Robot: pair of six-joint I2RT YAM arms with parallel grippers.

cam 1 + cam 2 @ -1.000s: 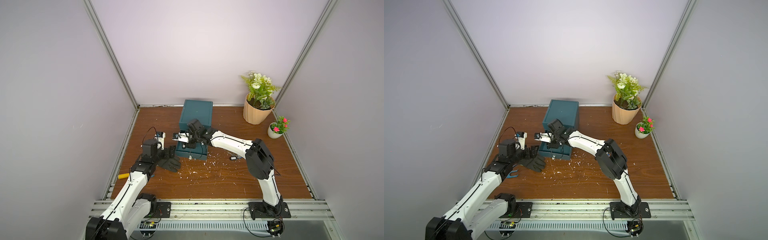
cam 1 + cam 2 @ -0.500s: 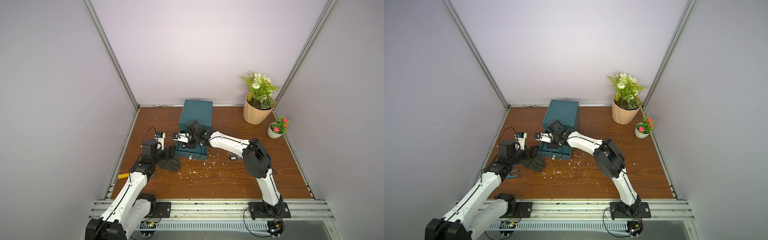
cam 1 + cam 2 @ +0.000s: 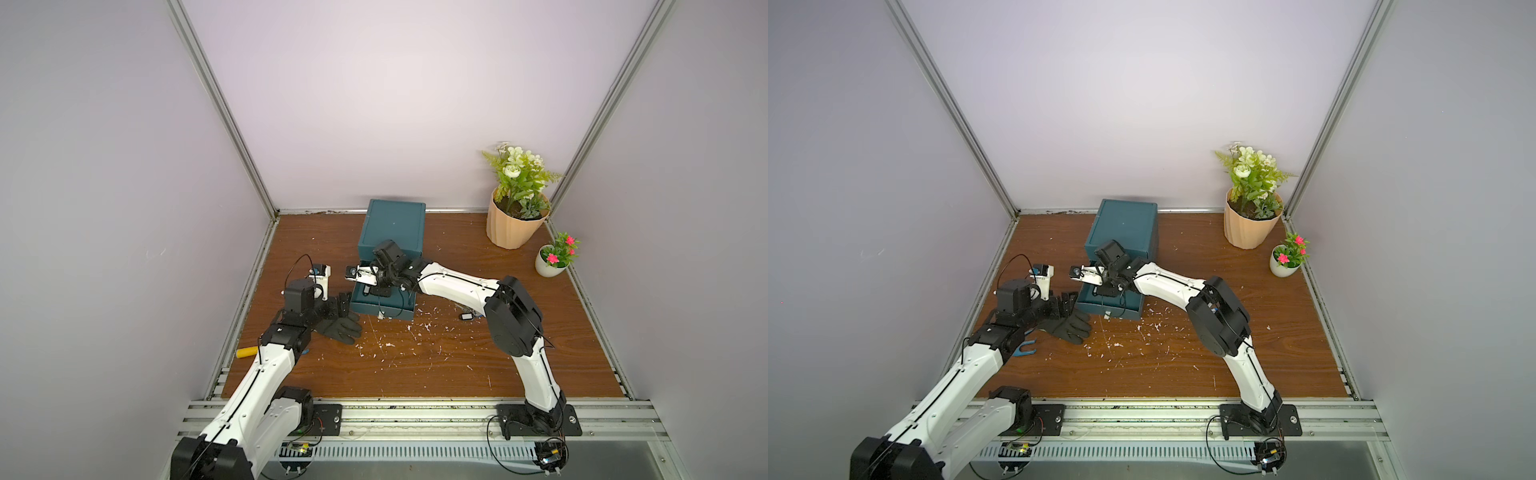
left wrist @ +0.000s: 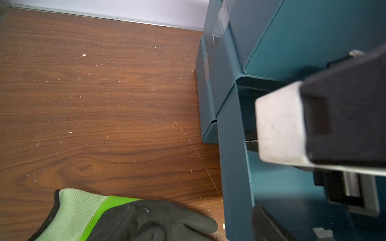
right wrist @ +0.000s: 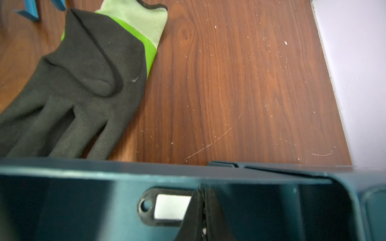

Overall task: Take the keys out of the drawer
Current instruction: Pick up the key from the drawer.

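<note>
Reaching into the open drawer [image 3: 384,311] in both top views, the right gripper [image 3: 379,291] hides what lies inside. The left gripper [image 3: 341,301], jaws apart, hovers beside the drawer over a black glove [image 3: 338,328] on the wooden table [image 3: 415,365] (flecked white). The left wrist view has the drawer's inside mostly blocked. In the right wrist view, the fingertips are pressed together before the black-tagged keys [image 5: 165,206] on the drawer floor; whether they grip the tag cannot be told.

Drawer [image 3: 382,311] open before cabinet [image 3: 395,224], key tag [image 5: 167,206] in it; glove [image 3: 338,328] on tabletop [image 3: 415,365], left.

Bright, even, diffuse light, soft shadows — wrist views blur up close.
</note>
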